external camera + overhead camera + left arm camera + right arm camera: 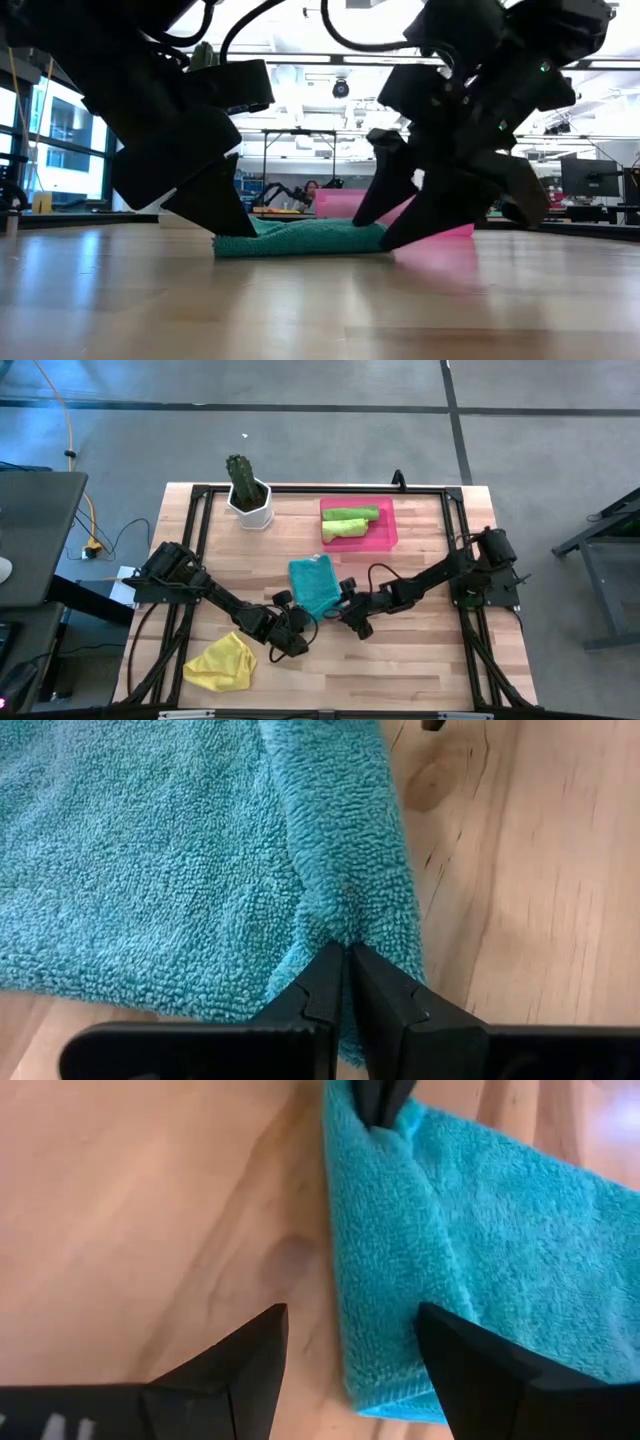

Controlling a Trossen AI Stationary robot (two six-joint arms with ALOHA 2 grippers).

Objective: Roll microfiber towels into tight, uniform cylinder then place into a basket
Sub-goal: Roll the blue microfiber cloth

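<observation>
A green cactus (240, 475) stands in a white pot (251, 508) at the far left corner of the wooden bench (430, 660). A yellow cable (70, 430) lies on the grey floor.

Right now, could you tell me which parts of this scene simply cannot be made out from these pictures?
- Low view: the teal towel's ends sit behind both arms.
- Low view: the pink basket is mostly blocked by the right arm; its contents are unseen.
- Right wrist view: the teal towel runs off the picture's edge.
- High view: the yellow towel's folds are too small.

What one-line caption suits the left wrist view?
Left gripper shut on the folded edge of the teal towel lying on the wooden table.
</observation>
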